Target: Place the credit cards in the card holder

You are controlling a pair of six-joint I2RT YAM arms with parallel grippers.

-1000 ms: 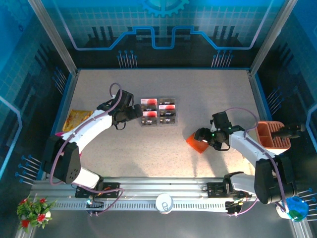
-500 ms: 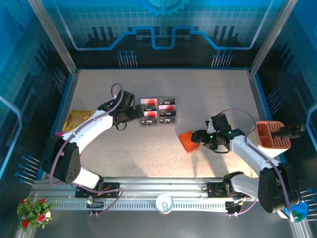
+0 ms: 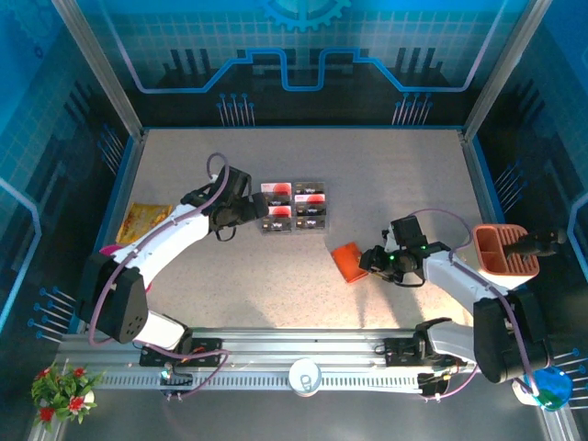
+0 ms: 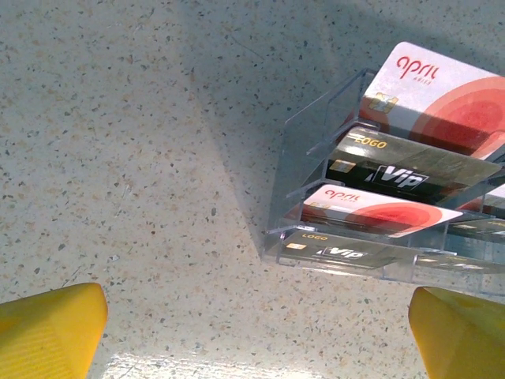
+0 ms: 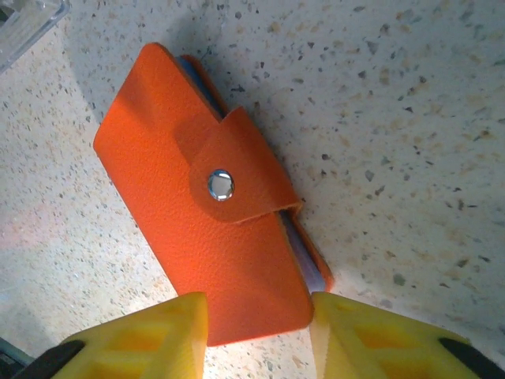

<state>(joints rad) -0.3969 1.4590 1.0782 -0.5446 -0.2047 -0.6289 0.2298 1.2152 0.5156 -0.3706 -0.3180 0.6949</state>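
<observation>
- The card holder (image 5: 213, 205) looks light and soft, snapped shut; it should flex, so grip across its long edges, off the flap
- It lies flat on the counter (image 5: 410, 118), running toward 11 o'clock from the right claw (image 5: 259, 320), which is closing at its near end
- The credit cards (image 4: 394, 189) look thin, stiff and slick, tiered in a clear rack (image 4: 292, 158); pinch a free edge
- The left claw (image 4: 256, 347) is spread wide, with the cards at 1 o'clock, untouched

card holder (image 5: 213, 237) interior hidden, rack (image 4: 308, 158) cropped right
</observation>
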